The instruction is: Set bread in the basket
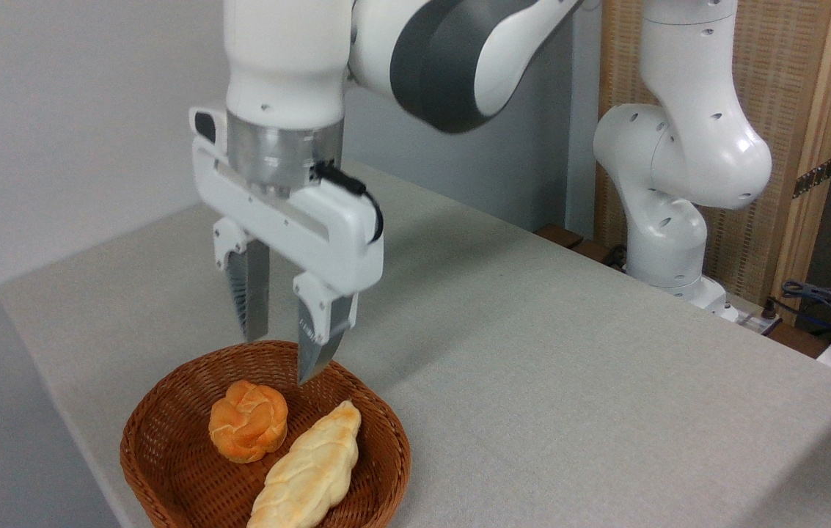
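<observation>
The long pale braided bread [310,468] lies inside the reddish-brown wicker basket [166,411] at the lower left, running from the basket's middle down to its near rim. My gripper [282,359] hangs just above the basket's far side, open, with nothing between its fingers. It touches neither the bread nor the basket.
A small round orange knotted roll [248,421] sits in the basket next to the bread. The basket stands near the table's front left edge. The arm's white base [668,242] stands at the back right, with cables [826,297] beside it.
</observation>
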Robot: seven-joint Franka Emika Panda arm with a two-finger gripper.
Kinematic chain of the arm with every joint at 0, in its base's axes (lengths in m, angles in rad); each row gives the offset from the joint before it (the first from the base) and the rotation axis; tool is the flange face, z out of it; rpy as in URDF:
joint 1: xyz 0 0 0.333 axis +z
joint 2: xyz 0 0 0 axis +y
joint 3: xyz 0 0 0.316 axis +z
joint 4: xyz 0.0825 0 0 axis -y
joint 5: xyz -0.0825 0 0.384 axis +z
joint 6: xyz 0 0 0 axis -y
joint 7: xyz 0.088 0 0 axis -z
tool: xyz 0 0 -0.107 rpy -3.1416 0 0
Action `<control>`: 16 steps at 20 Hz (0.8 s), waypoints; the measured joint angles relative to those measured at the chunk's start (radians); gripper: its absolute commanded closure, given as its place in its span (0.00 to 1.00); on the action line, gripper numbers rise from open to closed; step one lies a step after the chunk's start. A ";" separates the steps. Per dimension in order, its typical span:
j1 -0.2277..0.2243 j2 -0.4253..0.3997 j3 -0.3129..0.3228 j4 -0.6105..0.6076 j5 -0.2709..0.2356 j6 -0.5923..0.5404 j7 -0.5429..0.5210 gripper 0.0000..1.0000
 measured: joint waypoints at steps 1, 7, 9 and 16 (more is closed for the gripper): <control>-0.001 -0.021 -0.001 0.003 -0.001 -0.046 -0.001 0.00; -0.003 -0.157 -0.056 0.007 0.034 -0.317 -0.003 0.00; -0.003 -0.166 -0.091 0.004 0.094 -0.343 -0.005 0.00; 0.008 -0.109 -0.101 0.081 0.127 -0.340 -0.009 0.00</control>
